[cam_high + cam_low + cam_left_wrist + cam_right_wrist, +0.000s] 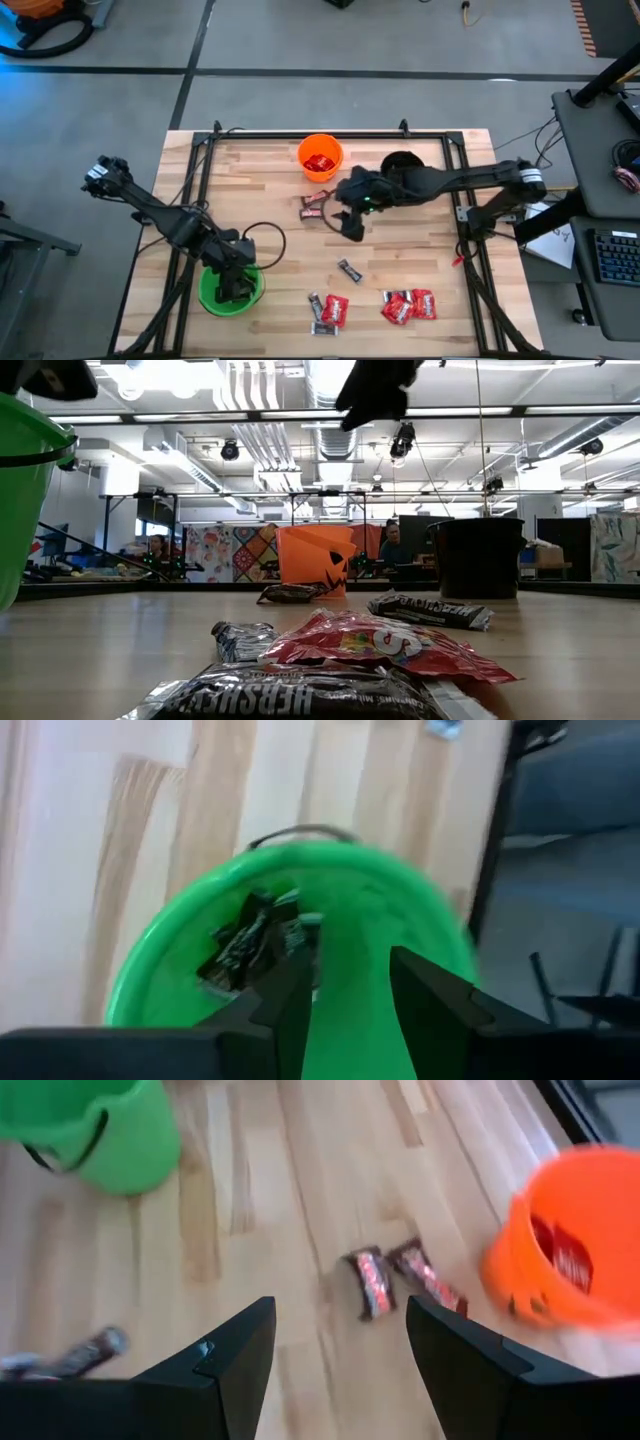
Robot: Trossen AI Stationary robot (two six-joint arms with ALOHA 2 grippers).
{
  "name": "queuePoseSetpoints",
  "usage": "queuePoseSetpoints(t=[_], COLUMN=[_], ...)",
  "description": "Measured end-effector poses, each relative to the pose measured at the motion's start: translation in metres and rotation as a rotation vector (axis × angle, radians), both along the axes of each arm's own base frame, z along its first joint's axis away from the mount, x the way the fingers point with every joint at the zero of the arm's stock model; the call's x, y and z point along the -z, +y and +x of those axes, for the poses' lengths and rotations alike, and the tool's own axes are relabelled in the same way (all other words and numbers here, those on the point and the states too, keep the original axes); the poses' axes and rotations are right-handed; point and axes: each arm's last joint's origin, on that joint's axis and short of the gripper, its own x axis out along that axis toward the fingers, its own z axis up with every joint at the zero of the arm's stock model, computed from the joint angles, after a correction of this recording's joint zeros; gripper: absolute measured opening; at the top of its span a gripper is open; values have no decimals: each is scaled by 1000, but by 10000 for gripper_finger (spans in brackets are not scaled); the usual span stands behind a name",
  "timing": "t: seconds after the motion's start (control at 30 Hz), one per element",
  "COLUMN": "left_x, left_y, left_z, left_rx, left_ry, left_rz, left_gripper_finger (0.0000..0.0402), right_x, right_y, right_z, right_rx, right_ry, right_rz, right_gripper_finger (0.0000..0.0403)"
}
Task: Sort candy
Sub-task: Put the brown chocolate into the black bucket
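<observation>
My left gripper point(237, 283) hangs open and empty over the green cup point(230, 290). In the left wrist view its fingers point(290, 995) stand above the cup's mouth point(300, 930), where dark mini bars point(250, 940) lie inside. My right gripper point(350, 226) is open and empty above mid-table, near two reddish-brown bars point(315, 206) that lie flat on the wood; they also show in the right wrist view point(372, 1283). A dark bar point(349, 270) lies alone. Red packets point(408, 305) and a mixed cluster point(327, 311) lie near the front edge.
The orange cup point(320, 158) holds red candy and stands at the far side, with the black cup point(400, 165) to its right. A black frame rail point(330, 136) borders the table. Bare wood lies between the green cup and the cluster.
</observation>
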Motion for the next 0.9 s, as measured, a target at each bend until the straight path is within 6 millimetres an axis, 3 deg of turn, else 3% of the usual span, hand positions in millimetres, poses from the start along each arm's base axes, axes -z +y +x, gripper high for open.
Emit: queuePoseSetpoints(t=[0.27,0.5,0.67,0.9], left_x=[-49,-89,-103,-106], left_y=[-1,3,7,10], left_z=[4,2,1,-1], left_rx=[-37,-105,-112,-122], left_ry=[-132,-303,-389,-394], left_rz=[-67,-6,55,108], left_gripper_finger=[115,115,115,115], right_x=[60,109,132,158], right_y=[-12,-26,-35,-43], right_z=[51,69,78,88], right_rx=[-73,-54,-41,-47], right_ry=[51,160,193,201], right_rz=[-144,-152,-149,-153], right_gripper_finger=[219,219,219,219])
